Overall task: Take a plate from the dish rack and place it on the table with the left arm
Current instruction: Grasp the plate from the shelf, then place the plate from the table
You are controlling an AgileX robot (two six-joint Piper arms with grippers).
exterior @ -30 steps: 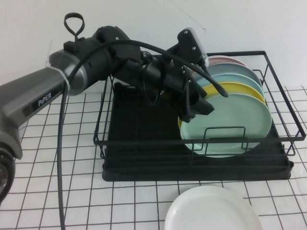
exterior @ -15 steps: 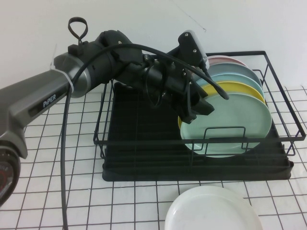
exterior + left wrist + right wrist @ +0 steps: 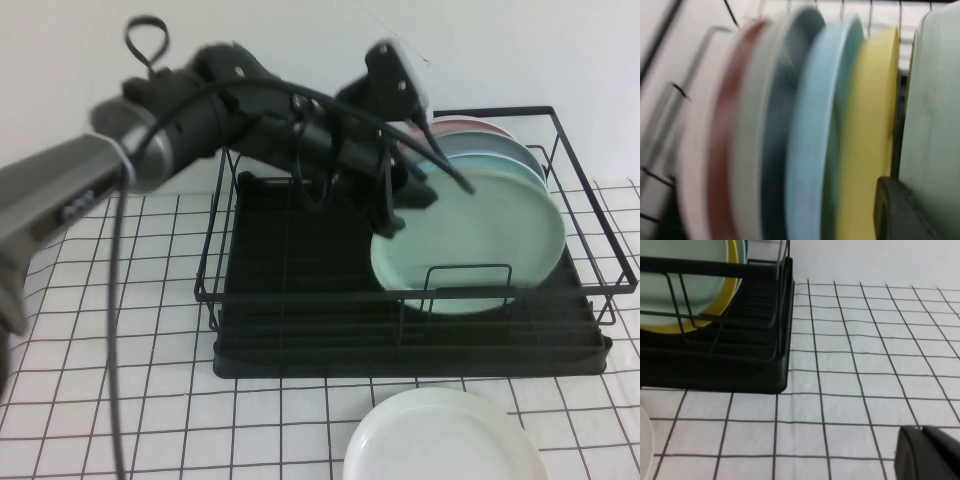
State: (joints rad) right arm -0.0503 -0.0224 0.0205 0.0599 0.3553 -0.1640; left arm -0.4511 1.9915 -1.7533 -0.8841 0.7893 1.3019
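The pale mint-green plate [image 3: 470, 240] stands upright at the front of the row in the black dish rack [image 3: 300, 300], raised a little, with its lower edge behind the front wire divider. My left gripper [image 3: 405, 195] is shut on its upper left rim. In the left wrist view the plate [image 3: 935, 125] is at the right, with one dark finger [image 3: 892, 212] against it. My right gripper [image 3: 925, 455] is shut and empty, low over the gridded table [image 3: 850, 370] to the right of the rack [image 3: 740, 365].
Behind the mint plate stand a yellow plate [image 3: 875, 140], a turquoise plate [image 3: 815, 140], a dark one and a pink one [image 3: 465, 125]. A white plate [image 3: 440, 440] lies on the table in front of the rack. Open grid table [image 3: 150, 400] lies to the left.
My left arm has risen and the mint plate has come up with it; it now hides most of the yellow plate behind it.
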